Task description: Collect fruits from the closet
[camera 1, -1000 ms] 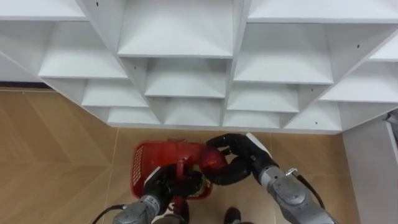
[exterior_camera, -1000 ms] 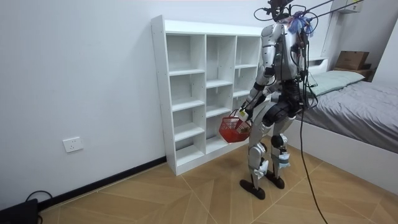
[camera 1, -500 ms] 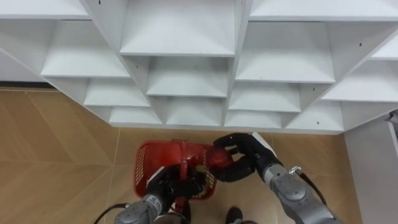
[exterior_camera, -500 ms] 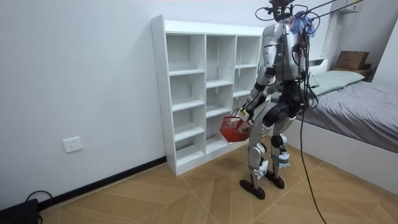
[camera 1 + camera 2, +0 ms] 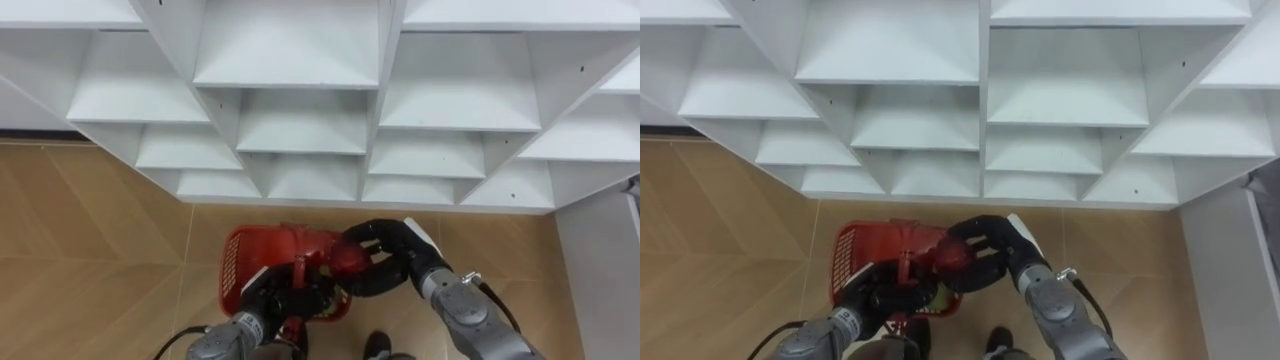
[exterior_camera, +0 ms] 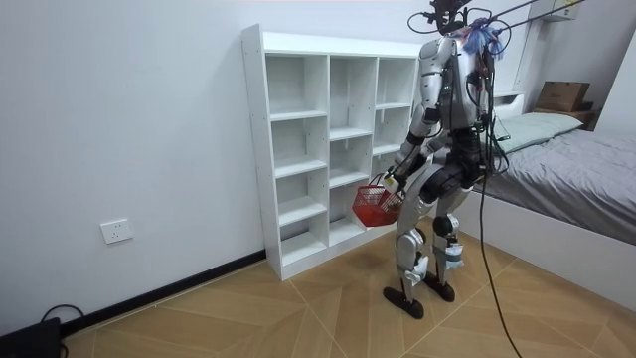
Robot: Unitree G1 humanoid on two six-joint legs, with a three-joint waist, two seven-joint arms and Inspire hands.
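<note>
One round red fruit point(image 5: 348, 259) is clasped in the right hand point(image 5: 400, 256), at the rim of the red plastic mesh basket point(image 5: 236, 268); left hand point(image 5: 268, 300) curls round its handle point(image 5: 297, 268). Risk: release w/ fruit off-centre, and it glances off the rim onto the wooden floor point(image 5: 80, 230).

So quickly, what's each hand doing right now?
Left hand: closed on the handle of the red basket.
Right hand: closed round a red fruit.

The robot in front of the white closet point(image 6: 328, 149) is a silver-grey humanoid with black joints and dark feet. A bluish bundle of cables sits by its head, and one dark cable hangs down the side away from the closet. Its left hand point(image 5: 272, 298) and right hand point(image 5: 398, 252) are black on grey metal forearms, the right with a white tag at its back.
</note>
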